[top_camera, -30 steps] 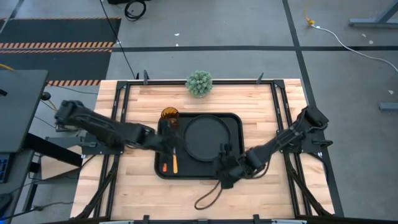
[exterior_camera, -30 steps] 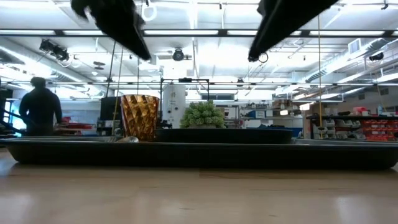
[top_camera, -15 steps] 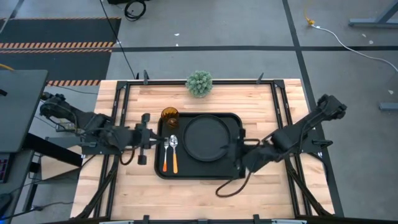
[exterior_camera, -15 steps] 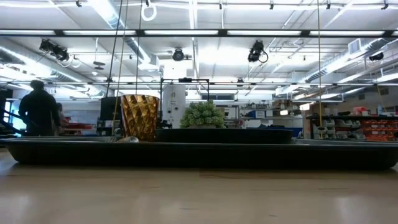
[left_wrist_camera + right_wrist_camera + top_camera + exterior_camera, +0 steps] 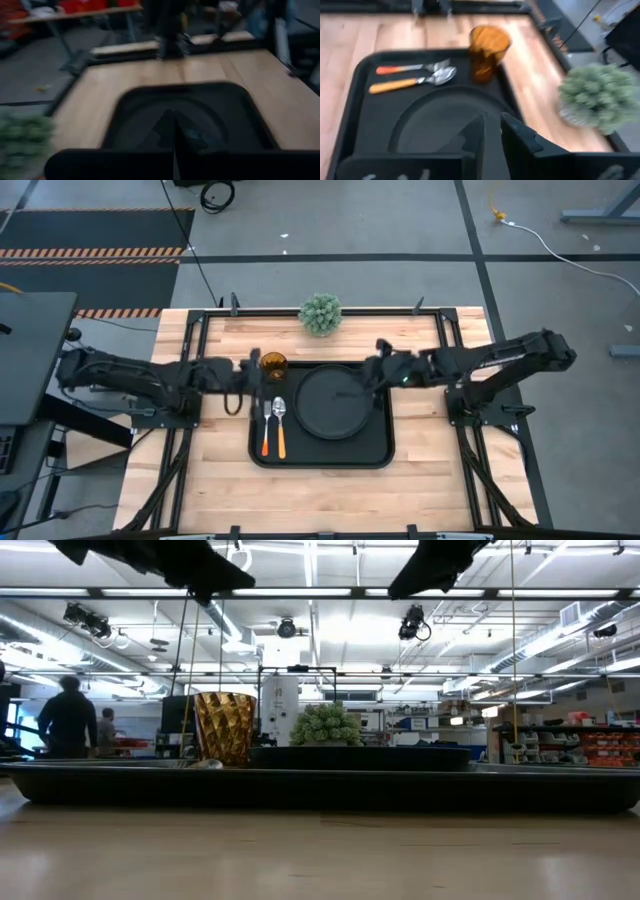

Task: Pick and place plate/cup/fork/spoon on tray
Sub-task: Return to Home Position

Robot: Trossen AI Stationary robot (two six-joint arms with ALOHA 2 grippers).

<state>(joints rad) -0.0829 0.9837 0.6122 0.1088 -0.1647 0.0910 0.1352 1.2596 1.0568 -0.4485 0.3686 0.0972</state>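
The black tray (image 5: 262,462) lies in the middle of the wooden table. On it rest the round black plate (image 5: 335,402), the amber cup (image 5: 272,364) upright in its far left corner, and the fork (image 5: 266,425) and spoon (image 5: 279,420) side by side, handles toward the near edge. My left gripper (image 5: 250,375) hangs shut above the tray's left rim beside the cup. My right gripper (image 5: 363,380) hovers over the plate's far right rim, its fingers (image 5: 517,132) a narrow gap apart and holding nothing. Both arms are high in the low view.
A green spiky plant (image 5: 320,313) stands at the middle of the table's far edge, just behind the tray. Bare wood lies to the left, right and near side of the tray. People stand far off in the room (image 5: 68,720).
My left gripper has drawn back from over the fork and spoon toward the table's left edge, then gone toward the far edge next to the cup. My right gripper has swung from the tray's near right corner toward the far edge, over the plate's far right rim. The tableware has not moved.
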